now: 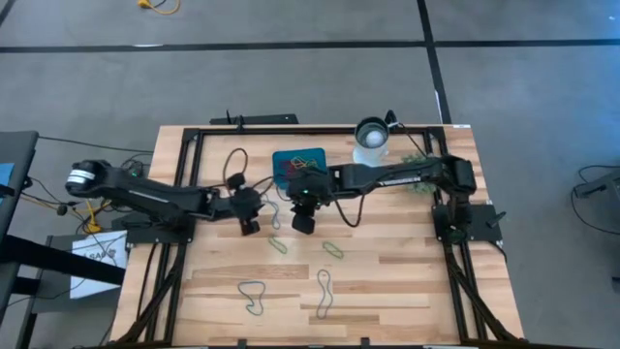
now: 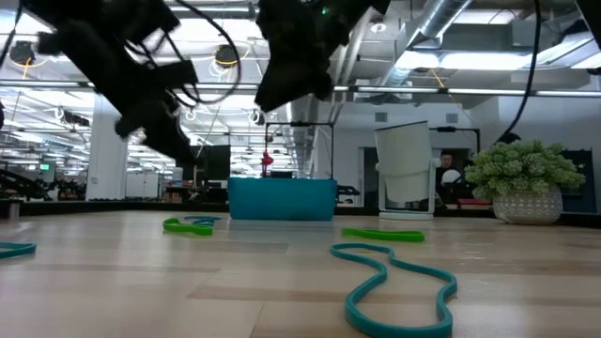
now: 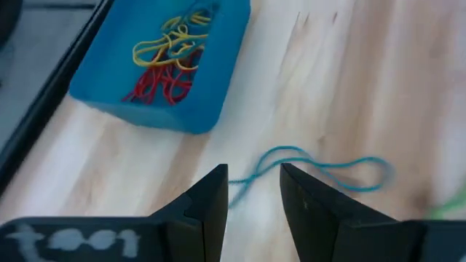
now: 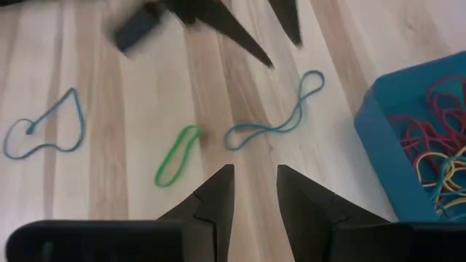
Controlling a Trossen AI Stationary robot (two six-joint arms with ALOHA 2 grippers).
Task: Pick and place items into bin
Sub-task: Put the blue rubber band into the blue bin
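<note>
Left gripper (image 1: 250, 225) is being held left of centre in the high view, above the wooden table (image 1: 387, 281), fingers parted with a narrow gap, nothing gripped; a blue-grey band (image 3: 320, 171) is being seen on the wood beyond its fingers (image 3: 207, 211). Bin (image 1: 298, 163) is being shown at upper centre, holding red and yellow bands (image 3: 164, 69). Right gripper (image 1: 304, 223) is being held just below the bin, fingers likewise slightly apart and empty. Loose bands are being left on the table: a green one (image 1: 278, 243), another green one (image 1: 332, 249), a blue loop (image 1: 253, 296), a second blue loop (image 1: 324, 293). White cup (image 1: 371, 139) is being seen at upper right.
</note>
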